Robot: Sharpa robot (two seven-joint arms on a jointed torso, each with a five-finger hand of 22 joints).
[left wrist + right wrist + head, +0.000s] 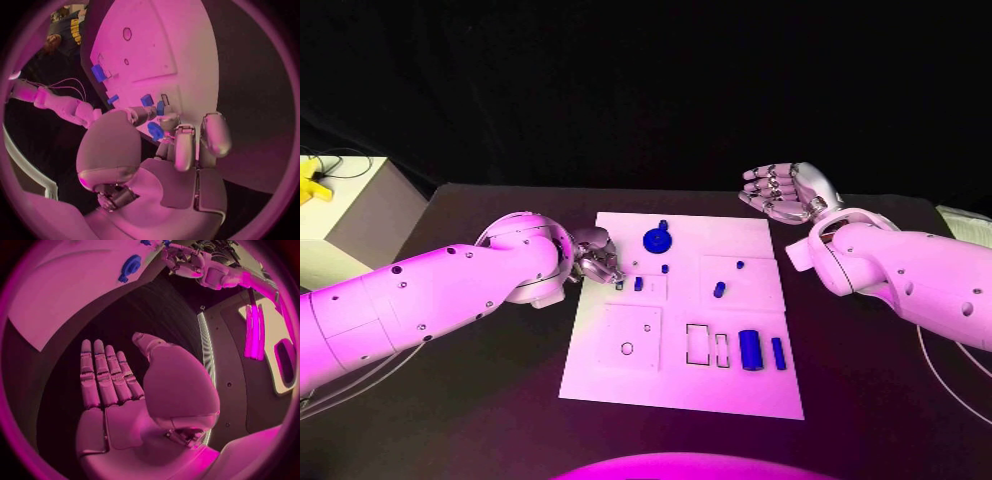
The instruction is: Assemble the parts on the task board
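You see one white task board [687, 395] lying in the middle of the black worktop [473, 400]; treat the board as your reference.

Count eight blue parts on or over the board in the head view:
- one round disc part [656, 240] near the board's far edge;
- one tiny part [666, 268] just on the near side of the disc;
- two small parts [639, 284] near the board's left edge, close to the left robot hand;
- two small parts [720, 290] right of the board's centre, the second [740, 265] just beyond the first;
- two upright-lying cylinders at the board's near right: a thick one [750, 350] and a thin one [777, 353] beside it.

The board also carries outlined recesses, including a narrow slot [721, 349] left of the thick cylinder.

The left robot hand [596, 255] sits at the board's left edge. In the left wrist view its fingertips [182, 137] curl toward the board beside a blue part [155, 131]; you cannot tell whether it pinches that part.

The right robot hand [783, 190] hovers beyond the board's far right corner, clear of it. In the right wrist view its fingers [106, 375] lie straight, side by side, holding nothing.

A pale box [343, 215] stands well left of the board. The room behind is dark.
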